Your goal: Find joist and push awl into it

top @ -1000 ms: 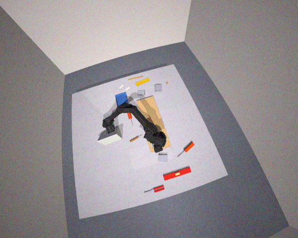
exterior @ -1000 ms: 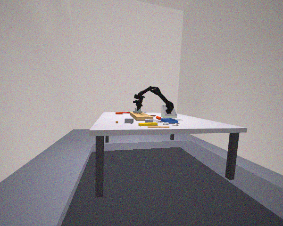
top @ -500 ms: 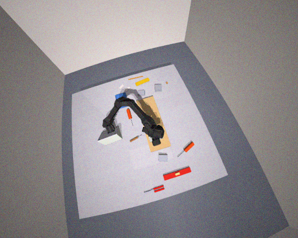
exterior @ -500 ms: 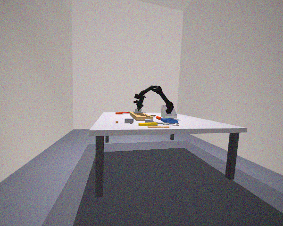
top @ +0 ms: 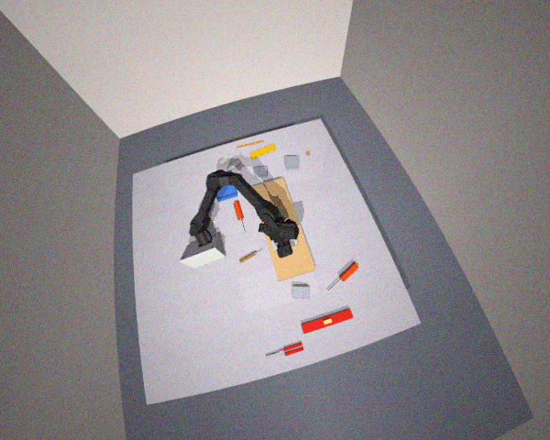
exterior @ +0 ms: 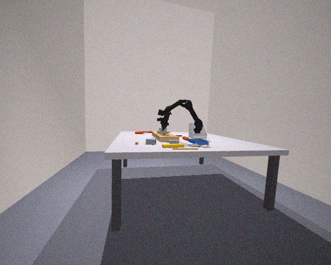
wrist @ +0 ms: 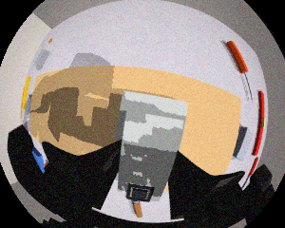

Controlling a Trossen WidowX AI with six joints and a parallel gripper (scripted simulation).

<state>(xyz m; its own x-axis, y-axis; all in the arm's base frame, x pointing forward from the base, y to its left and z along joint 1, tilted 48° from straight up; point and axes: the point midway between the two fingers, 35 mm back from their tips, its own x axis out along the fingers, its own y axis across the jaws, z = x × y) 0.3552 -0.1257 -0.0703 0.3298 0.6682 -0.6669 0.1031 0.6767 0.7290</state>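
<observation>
The tan floor panel (top: 295,270) (exterior: 160,137) (wrist: 209,110) lies on the white table (top: 194,331) (exterior: 137,150). My gripper (top: 283,249) (exterior: 162,127) (wrist: 148,146) is shut on the grey stud finder (wrist: 150,136) (exterior: 162,131) and holds it on or just above the middle of the panel; I cannot tell if they touch. In the top view the arm hides the stud finder. The blue tray (top: 226,192) (exterior: 198,141) sits left of the panel, partly under the arm. An orange-handled screwdriver lies beside the tray.
A small wooden-handled tool (top: 247,257), likely the awl, lies left of the panel. An orange screwdriver (top: 347,271), a red level (top: 325,321) and a red tool (top: 291,349) lie nearer the front. Grey blocks (top: 300,290) (top: 291,161) and a yellow bar (top: 262,150) (exterior: 172,145) flank the panel's ends. The arm's white base (top: 203,257) stands at the left.
</observation>
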